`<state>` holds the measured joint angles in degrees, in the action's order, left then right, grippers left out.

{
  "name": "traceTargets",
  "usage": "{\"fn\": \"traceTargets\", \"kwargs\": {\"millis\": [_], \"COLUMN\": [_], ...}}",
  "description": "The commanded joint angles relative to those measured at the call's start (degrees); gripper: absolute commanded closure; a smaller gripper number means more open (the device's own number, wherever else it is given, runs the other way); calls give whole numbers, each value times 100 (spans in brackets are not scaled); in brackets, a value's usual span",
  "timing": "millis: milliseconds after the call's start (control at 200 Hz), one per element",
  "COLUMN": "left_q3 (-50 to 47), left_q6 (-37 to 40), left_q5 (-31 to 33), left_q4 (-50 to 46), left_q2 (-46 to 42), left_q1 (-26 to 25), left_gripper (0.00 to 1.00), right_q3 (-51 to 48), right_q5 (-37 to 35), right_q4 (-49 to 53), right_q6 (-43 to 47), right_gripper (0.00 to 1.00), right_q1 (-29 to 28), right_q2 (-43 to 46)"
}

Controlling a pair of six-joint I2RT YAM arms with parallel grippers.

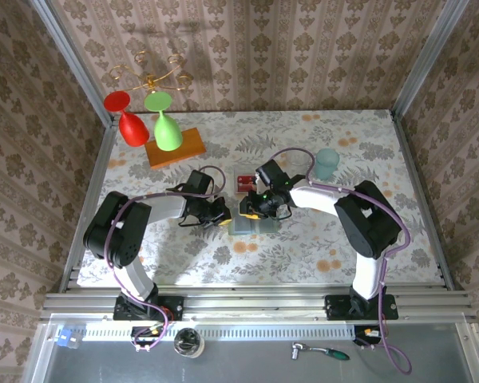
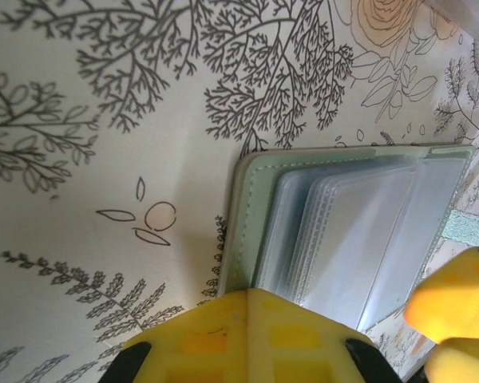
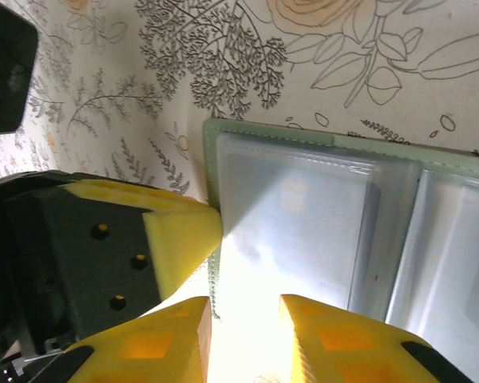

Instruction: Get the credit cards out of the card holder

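Note:
The card holder point(image 1: 259, 226) lies open on the floral table in front of both arms. Its pale green cover point(image 2: 247, 207) and clear sleeves point(image 3: 303, 207) show in both wrist views. My left gripper point(image 1: 220, 215) is shut, and its joined yellow tips point(image 2: 250, 294) rest on the holder's left edge. My right gripper point(image 1: 250, 209) hangs just above the sleeves, its jaws point(image 3: 245, 319) parted over glaring plastic with nothing between them. A small red credit card point(image 1: 246, 180) lies in a clear plastic tray just beyond the holder.
A translucent teal cup point(image 1: 327, 163) stands at the back right. An orange wooden block point(image 1: 176, 148) sits at the back left, with a red glass point(image 1: 130, 124) and a green one point(image 1: 166, 128) hanging upside down from a gold rack above it. Patterned walls close in three sides.

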<state>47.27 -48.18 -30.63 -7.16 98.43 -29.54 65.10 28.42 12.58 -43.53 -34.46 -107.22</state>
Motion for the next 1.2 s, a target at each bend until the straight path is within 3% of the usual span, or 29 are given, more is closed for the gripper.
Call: {"fn": "traceTargets", "kwargs": {"millis": [0,540,1195], "left_q3": [-107,-78,1], "left_q6": [-12,-16,89], "left_q5": [-16,-38,6], "left_q4": [6,-24,-263], "left_q2": [119,176,176], "left_q1": [27,36,54], "left_gripper": [97,97,97], "right_q3": [133,181,-137], "right_q5": [128,-3,-416], "right_q4": [182,364,482], "right_q6": [25,204,257], "right_gripper": [69,68,69], "right_q1": [-54,-123,-17], "right_q2": [-128,-342,15]}}
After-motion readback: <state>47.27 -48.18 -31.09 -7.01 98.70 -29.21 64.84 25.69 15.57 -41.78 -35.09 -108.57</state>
